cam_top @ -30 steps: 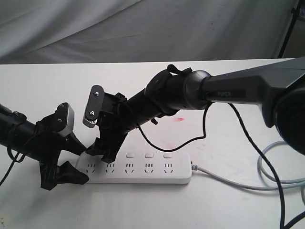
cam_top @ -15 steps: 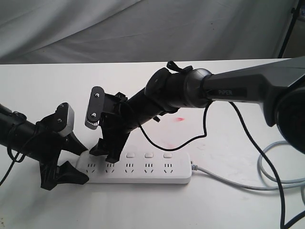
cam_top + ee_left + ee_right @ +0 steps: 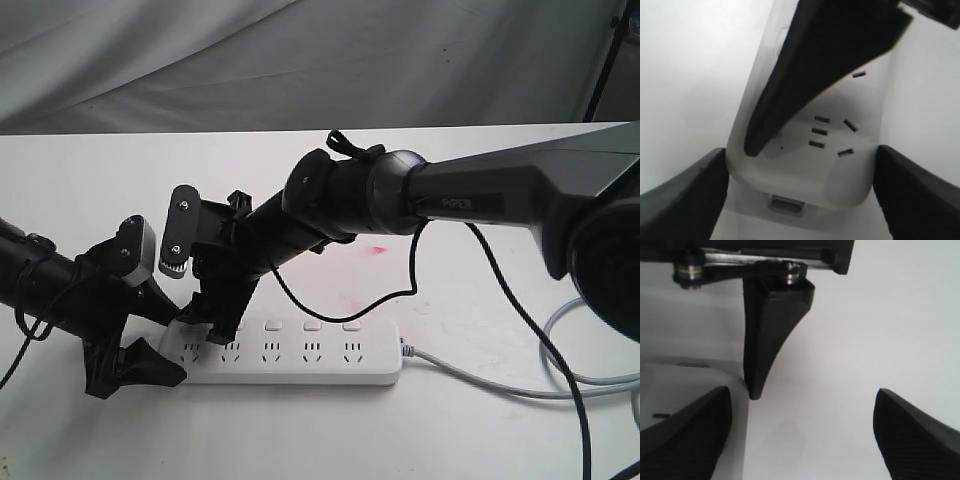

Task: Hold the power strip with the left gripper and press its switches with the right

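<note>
I see a white table (image 3: 90, 170) with a creased grey cloth (image 3: 300, 60) hanging behind it. The power strip (image 3: 310, 362) lies flat on the table, sockets up. Its long axis runs left to right, the switches (image 3: 312, 326) line its far side and the grey cable (image 3: 470, 375) leaves its right end. The left gripper (image 3: 178, 348) clamps the strip's left end between both fingers. The right gripper (image 3: 208, 322), jaws spread wide, hangs over the strip's left part

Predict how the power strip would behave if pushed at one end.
Likely stiff: the power strip is a straight moulded plastic bar. Probably slides rather than tips, lying flat on the smooth table. Its grey cable curves loosely, so it may drag a little.
</note>
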